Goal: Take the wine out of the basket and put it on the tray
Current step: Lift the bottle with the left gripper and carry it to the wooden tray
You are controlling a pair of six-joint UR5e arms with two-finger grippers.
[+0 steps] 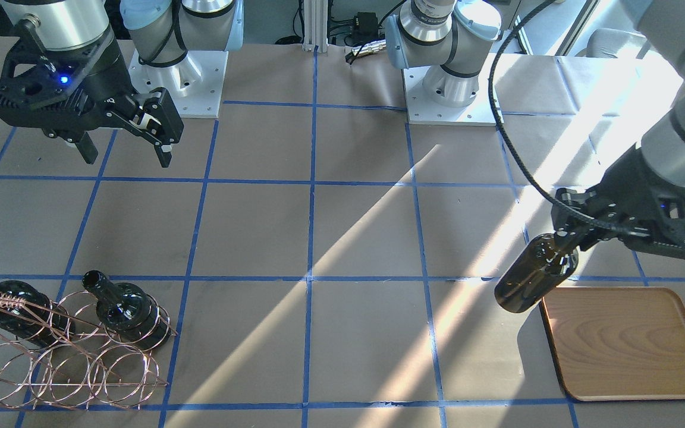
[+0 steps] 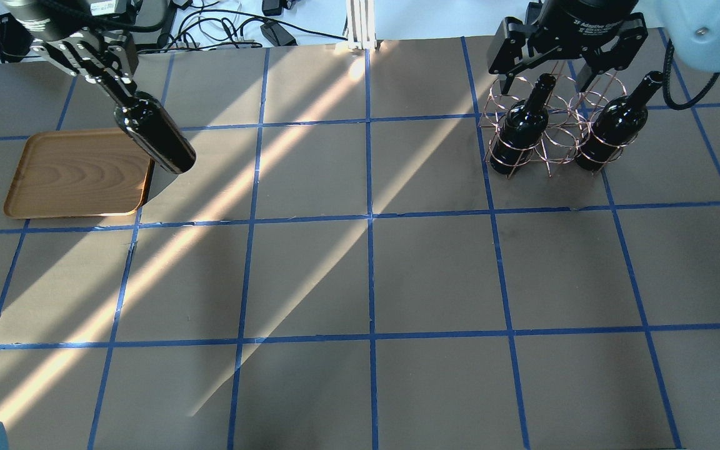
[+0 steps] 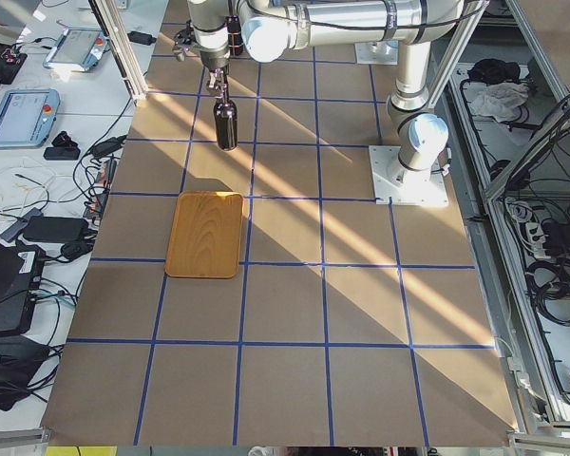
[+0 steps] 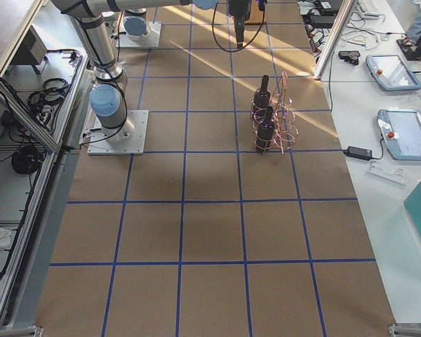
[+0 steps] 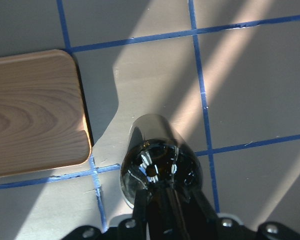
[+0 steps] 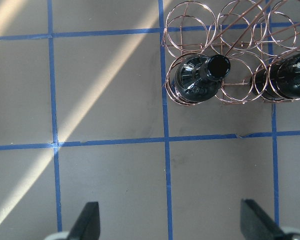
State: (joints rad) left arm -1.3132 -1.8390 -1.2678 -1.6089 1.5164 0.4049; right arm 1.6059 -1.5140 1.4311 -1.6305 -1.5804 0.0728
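Observation:
My left gripper (image 2: 112, 82) is shut on the neck of the wine bottle (image 2: 155, 134) and holds it in the air, base down. The bottle hangs just beside the wooden tray's (image 2: 72, 175) right edge. The left wrist view shows the bottle's base (image 5: 160, 160) over bare table next to the tray's corner (image 5: 35, 110). In the front view the bottle (image 1: 531, 276) is at the tray's (image 1: 628, 345) far left corner. My right gripper (image 2: 563, 62) is open and empty above the copper wire basket (image 2: 554, 134); its fingers (image 6: 87, 222) stand wide apart.
Two other dark bottles (image 2: 521, 125) (image 2: 616, 122) stand in the basket's rings, also seen from the right wrist (image 6: 197, 80). The table is brown paper with a blue tape grid. The arm bases (image 1: 176, 77) (image 1: 449, 83) are at the robot's side.

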